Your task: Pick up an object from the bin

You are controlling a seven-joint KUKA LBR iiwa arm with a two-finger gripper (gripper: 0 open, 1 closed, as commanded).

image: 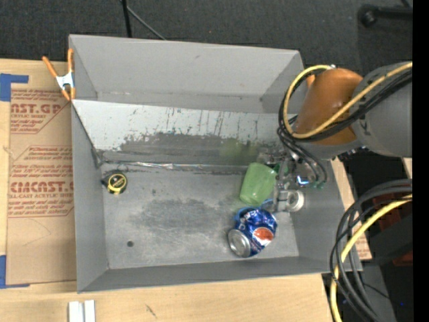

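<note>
Bin (167, 227) floor is bare grey metal, scuffed and dull in the middle, with scratch streaks along the foot of the back wall. It sits on a light wood table (201, 300), with dark floor (221, 12) behind it at the top of the frame. The arm (375, 113) comes in from the upper right, with an orange cover and yellow cable looped at the wrist. The pincer (287, 190) is low at the bin's right side, close to the right wall. Can't tell whether it's wide or narrow, too much hardware in the way. A pale green cup (257, 183) lies just left of the pincer, touching or nearly so; can't tell whether it's gripped. A crushed blue can (253, 231) with red and white marking lies just below those two in the lower right, near the front wall, its print too crumpled to read. A small yellow tape measure (116, 183) sits alone at the left, near the left wall and well apart from the rest. The centre and lower left of the floor are open; the right side is tight between cup, can and wall.
</note>
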